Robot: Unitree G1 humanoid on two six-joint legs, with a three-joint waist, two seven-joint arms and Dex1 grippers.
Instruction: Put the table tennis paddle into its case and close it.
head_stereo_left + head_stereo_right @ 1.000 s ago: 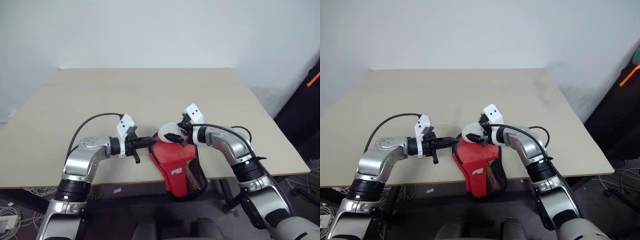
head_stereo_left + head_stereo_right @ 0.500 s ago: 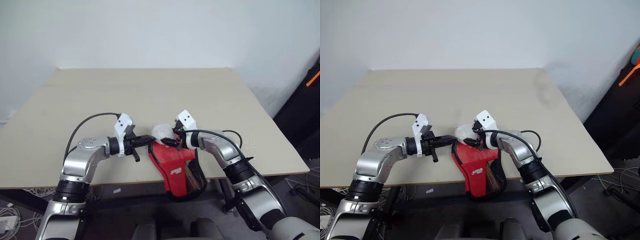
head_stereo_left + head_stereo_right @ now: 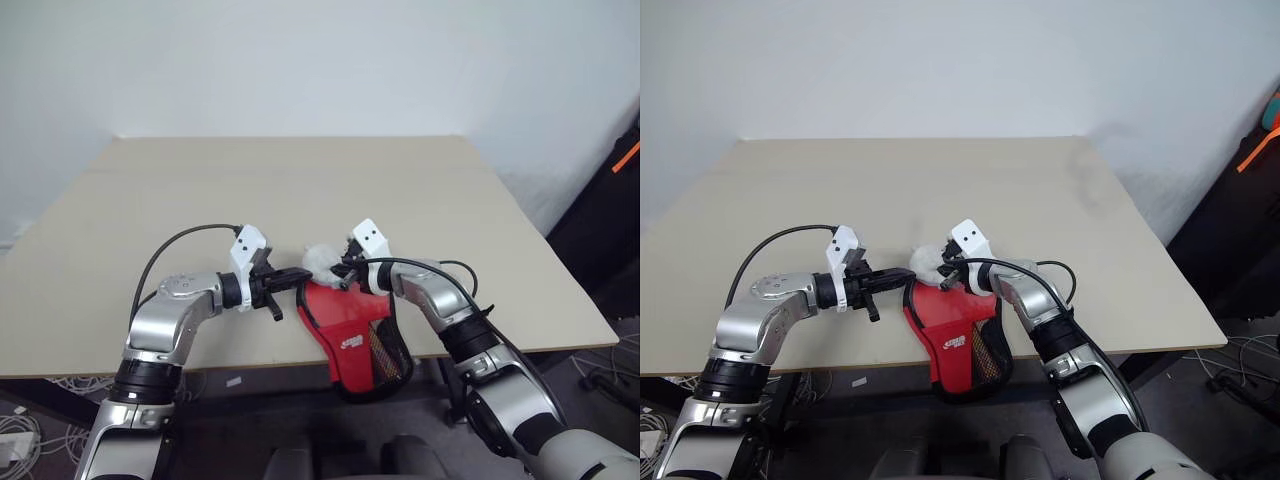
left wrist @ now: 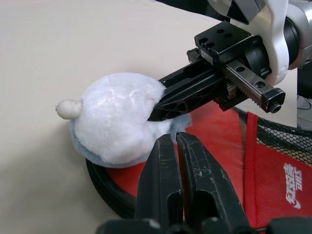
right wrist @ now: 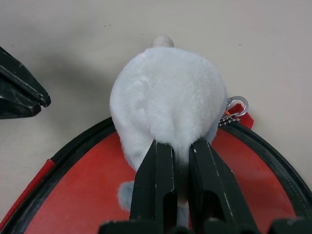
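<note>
The red case point(image 3: 350, 325) with black trim lies at the table's front edge, its mesh-pocket end hanging over it. A white plush lump point(image 5: 168, 92) sits at its upper rim, beside a metal ring point(image 5: 237, 106). My right gripper point(image 5: 181, 146) is shut on this lump, pinching its fur between both fingers. My left gripper point(image 3: 303, 274) is shut with nothing between its fingers; its tips hover just left of the lump over the case's rim point(image 4: 105, 187). The paddle is hidden.
The beige table point(image 3: 280, 190) stretches bare behind both arms. Its front edge point(image 3: 560, 345) runs just below the grippers, with open floor and cables beneath. A dark object with an orange strip point(image 3: 625, 160) stands at the far right.
My right gripper came slightly down and left and closed from open onto the plush lump. The left arm stayed still and shut.
</note>
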